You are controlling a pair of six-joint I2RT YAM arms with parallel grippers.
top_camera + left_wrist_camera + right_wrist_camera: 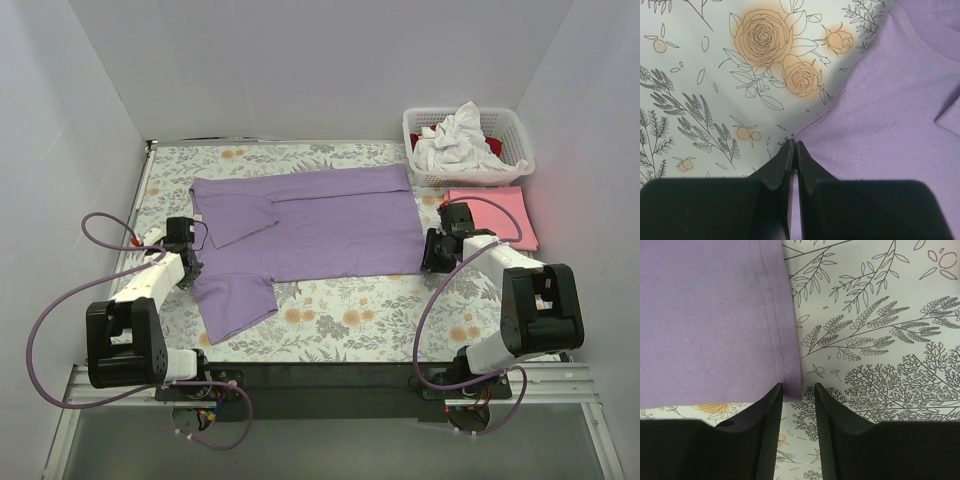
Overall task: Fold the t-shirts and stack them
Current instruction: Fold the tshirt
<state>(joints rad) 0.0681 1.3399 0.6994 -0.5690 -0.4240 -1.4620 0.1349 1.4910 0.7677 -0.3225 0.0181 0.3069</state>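
Observation:
A large lavender t-shirt [320, 225] lies spread sideways on the floral cloth, its far long edge folded over and one sleeve [232, 300] sticking toward me. My left gripper [190, 262] is at the shirt's left edge by the shoulder. In the left wrist view it [793, 143] is shut, pinching the edge of the lavender fabric [890, 100]. My right gripper [432, 255] is at the shirt's near right hem corner. In the right wrist view it [797, 386] is open, its fingers either side of that corner [790, 385]. A folded pink t-shirt [490, 215] lies to the right.
A white lattice basket [515, 125] at the back right holds crumpled white [455, 140] and red [492, 145] shirts. The floral cloth [350, 320] covers the table. White walls close in the left, back and right sides.

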